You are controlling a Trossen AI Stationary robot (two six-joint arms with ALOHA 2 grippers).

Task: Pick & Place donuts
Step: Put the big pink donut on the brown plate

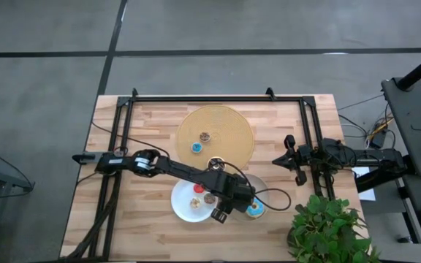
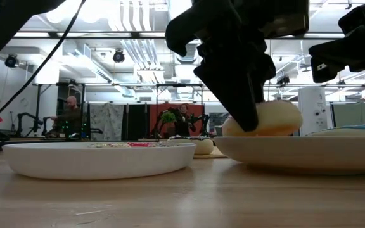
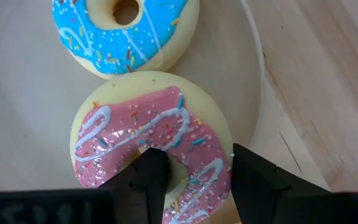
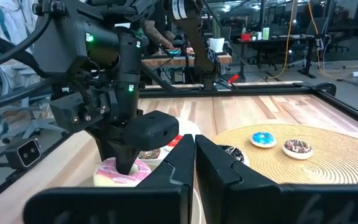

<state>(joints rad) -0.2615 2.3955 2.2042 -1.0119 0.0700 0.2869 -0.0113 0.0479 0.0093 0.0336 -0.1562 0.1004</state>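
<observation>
Two dark fingers [image 3: 151, 180] of your left gripper [image 3: 194, 177] fill the near edge of the left wrist view, one through the pink donut's [image 3: 151, 146] hole, the other outside its rim. So the jaws are clenched on one wall of the ring, a sensible hold for a soft toy ring. The pink donut sits on the right-hand white plate [image 1: 263, 191] at about 5 o'clock on the table, touching the light blue donut [image 3: 126, 31] beside it (crowded, so mind that neighbour when you let go).

In the high view your left gripper [image 1: 225, 207] reaches across the left-hand white plate [image 1: 185, 208] at 6 o'clock, which carries small donuts, a red one [image 1: 198, 189] among them. On the round woven placemat at 12 o'clock lie a tiny blue donut [image 1: 196, 147] and a tiny brown donut [image 1: 205, 136], apparently still to be moved; the placemat looks like the source, the plates the destination.

Your right gripper [image 1: 278, 160] waits at 3 o'clock, pincer clenched on nothing, clear of the work.
</observation>
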